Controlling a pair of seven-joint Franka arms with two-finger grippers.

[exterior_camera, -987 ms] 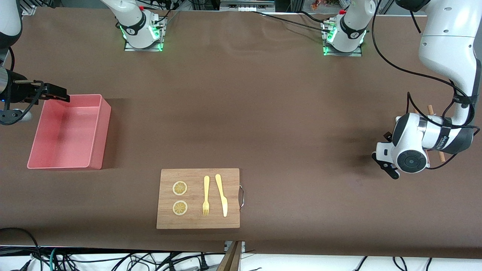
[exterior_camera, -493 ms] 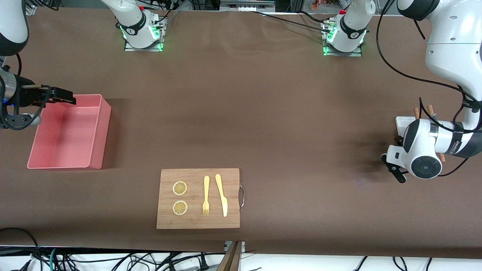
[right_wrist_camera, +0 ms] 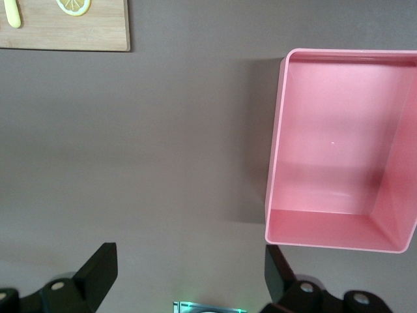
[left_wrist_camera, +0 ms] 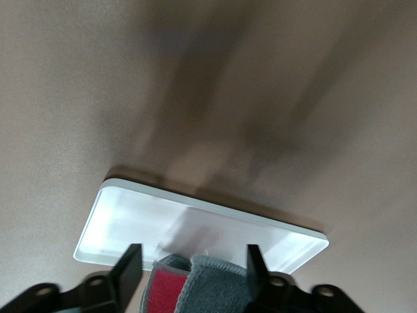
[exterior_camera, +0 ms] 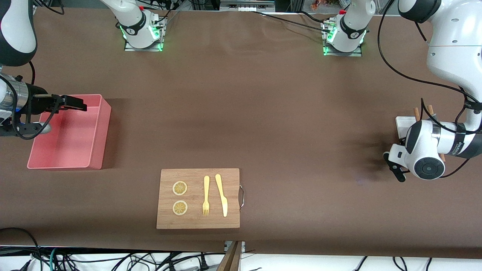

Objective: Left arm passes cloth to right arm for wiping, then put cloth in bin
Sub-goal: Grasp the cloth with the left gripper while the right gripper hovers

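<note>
Left gripper [left_wrist_camera: 192, 274] down over white tray [left_wrist_camera: 124, 212] at counter's left-arm edge, fingers around the cloth [left_wrist_camera: 195, 287], closed on it or not: cannot tell. Right gripper [right_wrist_camera: 189, 274] spread wide, empty, hovering at the bin [exterior_camera: 67, 131] near the counter's right-arm edge.

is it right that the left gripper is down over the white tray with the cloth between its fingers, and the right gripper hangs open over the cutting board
Not quite. The right gripper hangs open over the pink bin, not the cutting board; the front view shows it. The rest holds: in the left wrist view the left gripper is over the white tray with the cloth between its fingers.
</note>
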